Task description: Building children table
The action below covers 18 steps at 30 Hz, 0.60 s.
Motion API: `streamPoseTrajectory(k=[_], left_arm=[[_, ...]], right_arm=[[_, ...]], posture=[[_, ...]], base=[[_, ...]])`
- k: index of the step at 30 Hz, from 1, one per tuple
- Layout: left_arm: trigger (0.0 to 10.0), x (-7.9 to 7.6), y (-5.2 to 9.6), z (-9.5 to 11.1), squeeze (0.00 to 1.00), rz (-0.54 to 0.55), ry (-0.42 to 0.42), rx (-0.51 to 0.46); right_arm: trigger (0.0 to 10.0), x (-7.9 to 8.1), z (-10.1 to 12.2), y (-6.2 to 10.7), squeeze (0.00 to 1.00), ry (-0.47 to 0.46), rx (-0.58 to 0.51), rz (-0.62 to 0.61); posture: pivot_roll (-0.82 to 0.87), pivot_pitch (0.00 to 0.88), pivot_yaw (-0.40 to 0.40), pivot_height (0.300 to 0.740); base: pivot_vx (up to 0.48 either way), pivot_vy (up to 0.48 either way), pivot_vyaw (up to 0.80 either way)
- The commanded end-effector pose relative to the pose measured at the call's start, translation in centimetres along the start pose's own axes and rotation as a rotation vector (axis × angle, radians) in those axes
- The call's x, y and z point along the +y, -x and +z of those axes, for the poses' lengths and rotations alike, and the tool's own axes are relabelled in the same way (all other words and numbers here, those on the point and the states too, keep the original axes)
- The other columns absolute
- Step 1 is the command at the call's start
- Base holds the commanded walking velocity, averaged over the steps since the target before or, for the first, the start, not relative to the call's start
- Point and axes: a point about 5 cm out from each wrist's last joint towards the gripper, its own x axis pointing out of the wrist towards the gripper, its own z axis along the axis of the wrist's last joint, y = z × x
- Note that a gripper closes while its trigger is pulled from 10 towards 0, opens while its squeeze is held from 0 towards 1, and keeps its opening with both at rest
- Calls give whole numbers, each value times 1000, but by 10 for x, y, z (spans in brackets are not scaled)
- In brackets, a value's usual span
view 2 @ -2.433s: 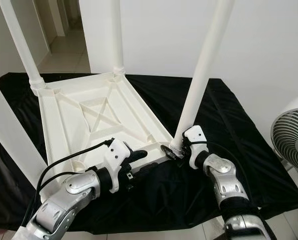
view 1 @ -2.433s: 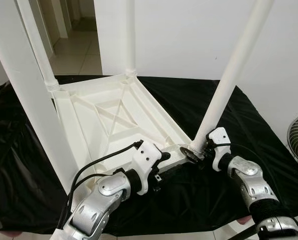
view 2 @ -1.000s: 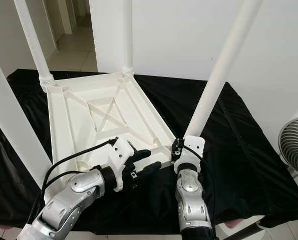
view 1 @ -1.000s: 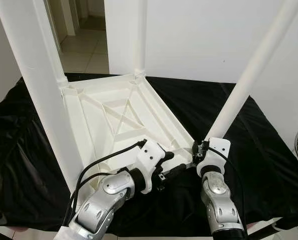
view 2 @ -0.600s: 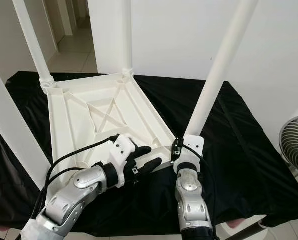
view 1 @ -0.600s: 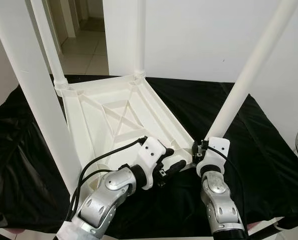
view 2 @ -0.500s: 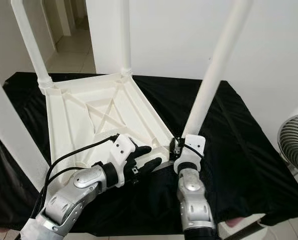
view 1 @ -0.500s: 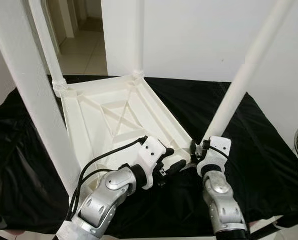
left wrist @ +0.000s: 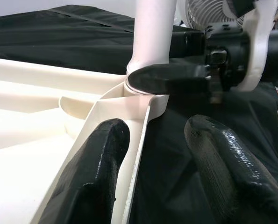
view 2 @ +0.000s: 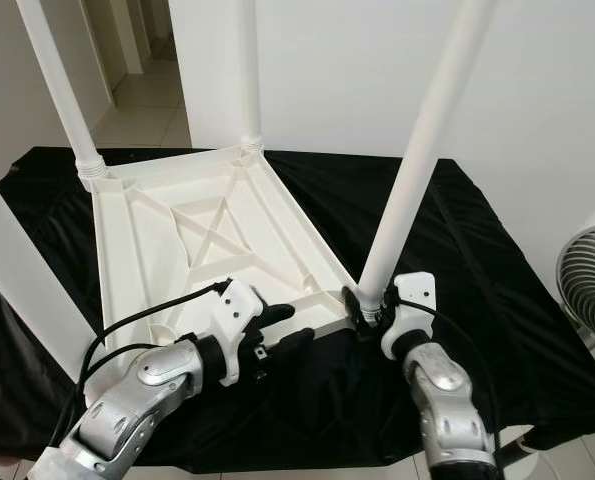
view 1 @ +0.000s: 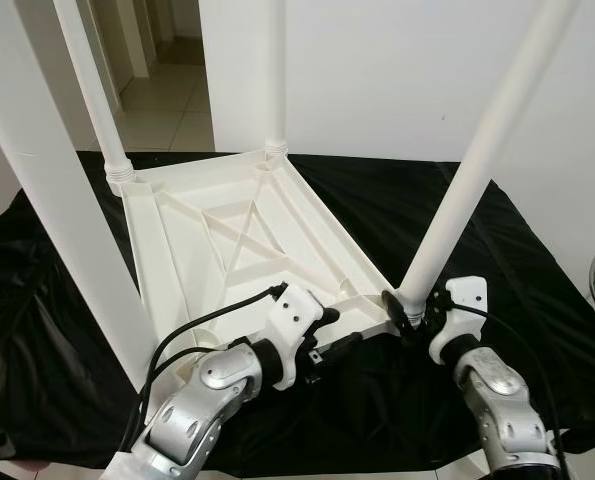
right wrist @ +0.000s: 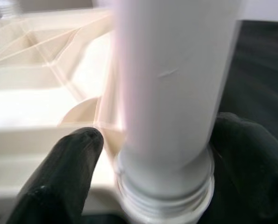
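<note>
**Both grippers at the near corner of the upturned table**

You see the white children's table lying upside down on a black cloth, with its legs pointing up. All places below are given from this table.

At its near edge, your left gripper straddles the rim: in the left wrist view one black finger lies inside the rim, on the white underside, and the other finger is outside, over the cloth. The fingers stand spread, and between them there is only the thin rim; they are not clamped on it.

At the near right corner, your right gripper is open around the base of the near right leg, just above the threaded collar where the leg enters the corner socket. In the right wrist view, a black finger sits on each side of this leg.

The near left leg rises at the near left corner. The two far legs stand at the far corners.

Beyond the table's right side, a white fan stands off the cloth.
</note>
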Motion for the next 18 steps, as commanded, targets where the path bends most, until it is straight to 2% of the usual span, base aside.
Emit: streamPoseTrajectory(k=[1, 6, 13, 15, 18], left_arm=[[10000, -5, 2, 0, 0, -72, -10, -1], [10000, -2, 3, 0, 0, -68, -19, 3], [10000, -4, 1, 3, 0, -70, -25, -6], [10000, -4, 1, 3, 0, -70, -25, -6], [10000, -6, 0, 7, 0, -82, -37, -15]], right_arm=[[10000, -1, -5, -1, 0, -4, 23, 94], [10000, -9, -7, -13, 0, 56, 47, 174], [10000, -20, -4, -32, 0, 94, 42, 164], [10000, -20, -4, -32, 0, 94, 42, 164], [10000, -19, -4, -41, 0, 102, 49, 194]], posture=[[-51, 12, -14, 740], [-40, 0, -20, 740], [-21, 0, -23, 740], [-21, 0, -23, 740], [-12, 0, -25, 740]], base=[[0, 0, 0], [0, 0, 0], [0, 0, 0], [0, 0, 0], [0, 0, 0]])
